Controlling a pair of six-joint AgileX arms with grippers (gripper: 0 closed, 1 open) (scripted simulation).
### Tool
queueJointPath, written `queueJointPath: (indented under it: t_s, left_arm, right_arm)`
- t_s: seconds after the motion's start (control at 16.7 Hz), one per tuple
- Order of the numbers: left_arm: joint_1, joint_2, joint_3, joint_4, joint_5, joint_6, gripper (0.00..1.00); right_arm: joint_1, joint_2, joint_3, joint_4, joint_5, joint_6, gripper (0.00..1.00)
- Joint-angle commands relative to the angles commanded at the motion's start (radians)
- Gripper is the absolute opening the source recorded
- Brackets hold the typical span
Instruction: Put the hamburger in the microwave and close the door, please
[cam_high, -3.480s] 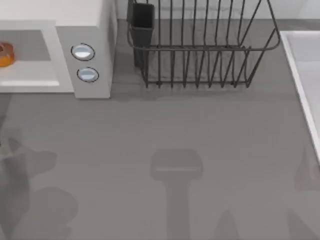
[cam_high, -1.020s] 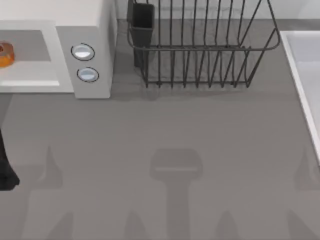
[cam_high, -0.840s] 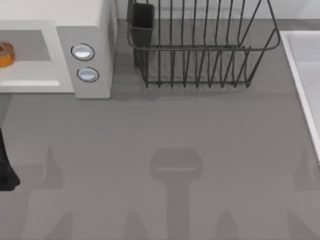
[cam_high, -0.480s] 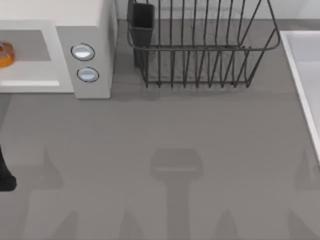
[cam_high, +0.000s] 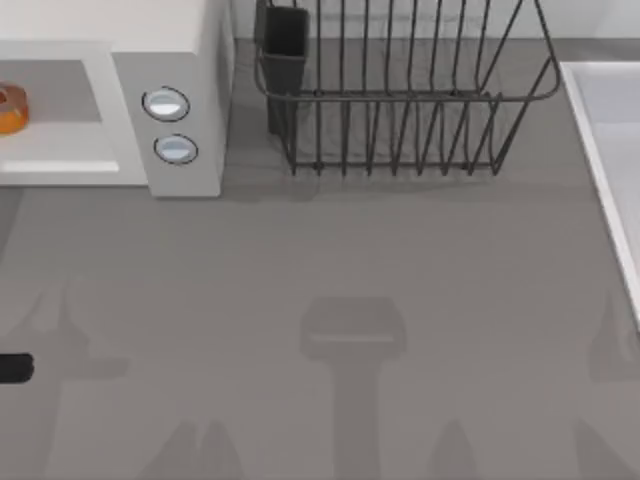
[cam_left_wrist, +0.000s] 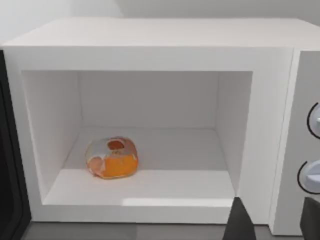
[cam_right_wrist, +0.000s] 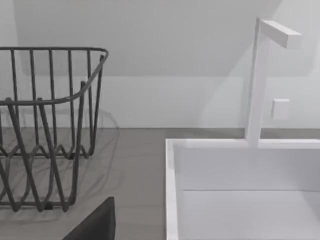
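Here the left gripper (cam_left_wrist: 272, 220) hangs open in front of the big off-white boxy microwave (cam_left_wrist: 150, 55), dark fingertips (cam_left_wrist: 240, 225) apart near the knob panel. The wrist view looks into the cavity: small orange-tan hamburger (cam_left_wrist: 112, 158) on the floor, left of middle, dark door (cam_left_wrist: 7, 165) swung wide. From above, a burger sliver (cam_high: 11, 108), dark wire dish rack (cam_high: 400, 95) and grey desk (cam_high: 400, 260). Right gripper: state cannot be told.
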Motion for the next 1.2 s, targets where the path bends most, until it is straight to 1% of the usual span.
queueJointPath:
  t_s: [0.06,0.12,0.66,1.2]
  left_arm:
    - [0.0,0.0,0.0,0.0,0.0,0.0,0.02]
    - [0.0,0.0,0.0,0.0,0.0,0.0,0.0]
    - [0.002,0.004,0.001,0.003,0.001,0.0,0.0]
    - [0.075,0.247,0.019,0.228,0.076,0.004,0.0]
  right_arm:
    - [0.0,0.0,0.0,0.0,0.0,0.0,1.0]
    - [0.0,0.0,0.0,0.0,0.0,0.0,1.0]
    - [0.0,0.0,0.0,0.0,0.0,0.0,1.0]
    - [0.0,0.0,0.0,0.0,0.0,0.0,1.0]
